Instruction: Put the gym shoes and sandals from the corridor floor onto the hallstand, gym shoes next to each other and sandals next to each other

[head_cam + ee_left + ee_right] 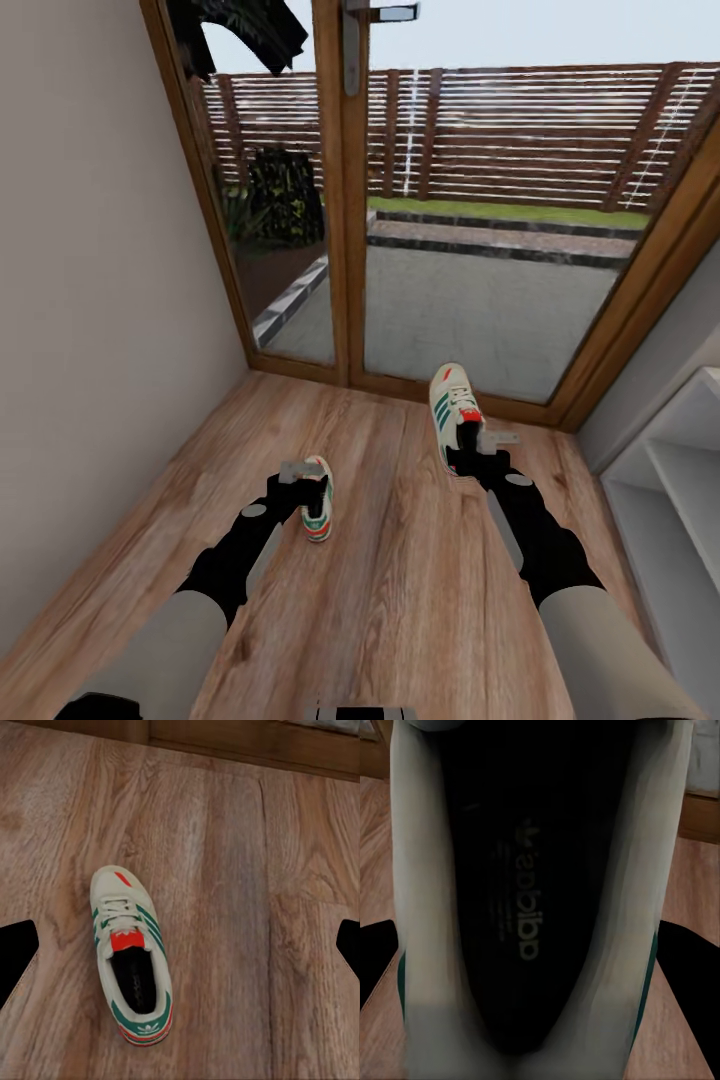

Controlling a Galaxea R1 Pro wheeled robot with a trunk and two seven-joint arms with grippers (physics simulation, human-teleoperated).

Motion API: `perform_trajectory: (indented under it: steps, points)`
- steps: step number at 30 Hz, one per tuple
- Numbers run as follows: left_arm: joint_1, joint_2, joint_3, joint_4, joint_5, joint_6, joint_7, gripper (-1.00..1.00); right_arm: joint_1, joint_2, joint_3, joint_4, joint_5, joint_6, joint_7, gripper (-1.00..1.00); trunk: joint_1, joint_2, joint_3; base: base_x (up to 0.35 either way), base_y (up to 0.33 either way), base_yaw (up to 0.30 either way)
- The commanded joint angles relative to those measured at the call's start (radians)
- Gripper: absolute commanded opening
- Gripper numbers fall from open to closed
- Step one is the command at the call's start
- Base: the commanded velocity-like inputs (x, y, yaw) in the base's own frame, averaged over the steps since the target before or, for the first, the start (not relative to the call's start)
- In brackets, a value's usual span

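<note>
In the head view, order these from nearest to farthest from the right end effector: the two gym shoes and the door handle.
1. Gym shoe at the right end effector.
2. Gym shoe at the left, on the floor.
3. Door handle, high on the glass door.

one gym shoe (455,412) sits raised at the right gripper (478,452), toe toward the glass door (480,230); the other gym shoe (317,500) lies on the corridor floor (400,560) beside the left gripper (297,482).

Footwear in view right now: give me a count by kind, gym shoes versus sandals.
Gym shoes: 2, one on the corridor floor below the left gripper, gym shoe; one at the right gripper, gym shoe.
Sandals: 0 visible.
Total: 2.
</note>
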Motion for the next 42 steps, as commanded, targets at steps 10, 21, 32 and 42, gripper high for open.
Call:
perform_trajectory:
  steps: [10,21,32,42]
  points:
    - [0.000,0.001,0.000,-0.001,0.063,0.005,-0.002,1.00,0.000,0.000,0.003,-0.002,0.002,0.006,-0.003,-1.00,0.000,0.000,0.011,0.186,0.015,-0.002]
    - [0.000,0.001,0.001,0.000,0.066,0.002,-0.004,1.00,0.000,0.000,0.004,-0.003,0.003,0.006,-0.003,-1.00,0.000,0.000,0.012,0.116,-0.042,0.000]
    - [0.001,0.002,0.003,0.003,0.066,0.000,-0.003,1.00,0.000,0.000,0.004,-0.003,0.006,0.006,-0.003,-1.00,0.000,0.000,0.012,0.089,-0.048,0.000]
    - [0.010,0.005,0.003,0.032,0.065,-0.023,-0.005,1.00,-0.001,0.001,0.004,-0.003,0.007,0.006,-0.003,-1.00,0.000,0.000,0.012,0.063,-0.059,0.000]
